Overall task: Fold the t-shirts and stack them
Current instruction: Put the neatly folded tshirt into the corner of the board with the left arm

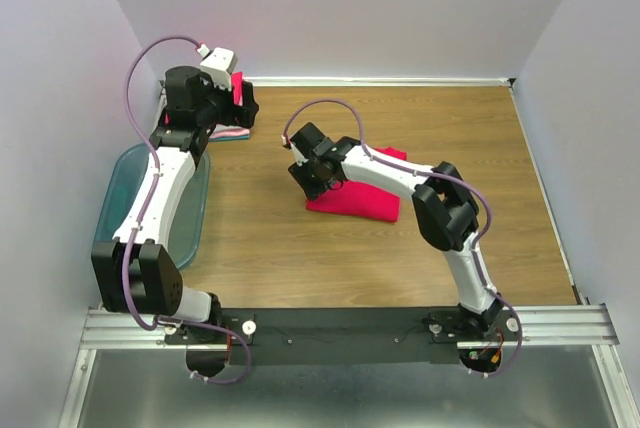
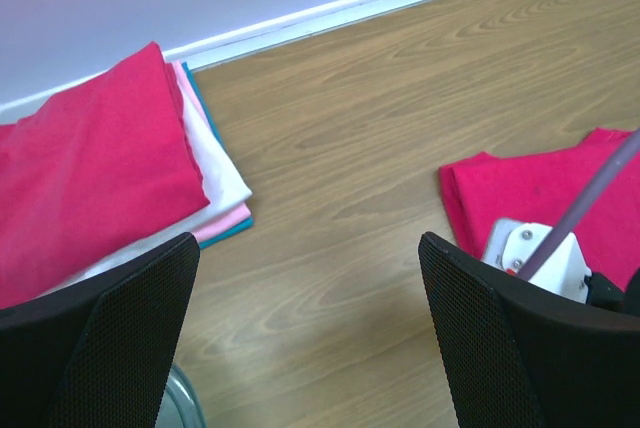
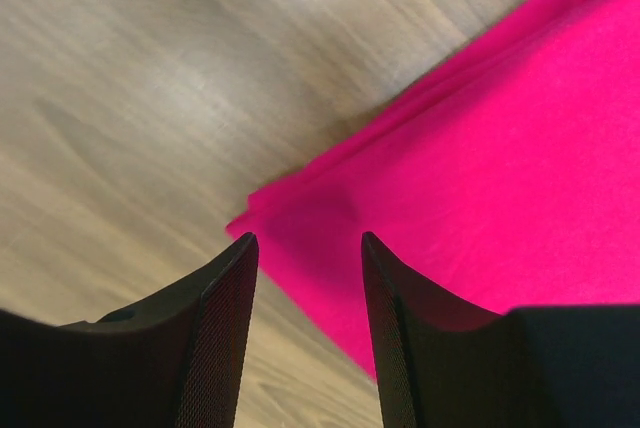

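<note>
Right tool [image 3: 306, 240], jaws half-open, straddled the shirt [image 3: 500, 168] corner; pinching every layer would lift it cleanly. Left tool [image 2: 308, 240] gaped.

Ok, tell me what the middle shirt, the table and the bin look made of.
Shirt: soft matte cloth, maybe cotton; folds lie limp.
Table: wood-grain top, likely laminate; faint sheen.
Bin: teal plastic, it seems; translucent, smooth walls.

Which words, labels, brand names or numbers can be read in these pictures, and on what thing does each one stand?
None: no word, number or logo can be read in any view.
The red shirt, the shirt stack, the teal bin and the table show no print.
</note>
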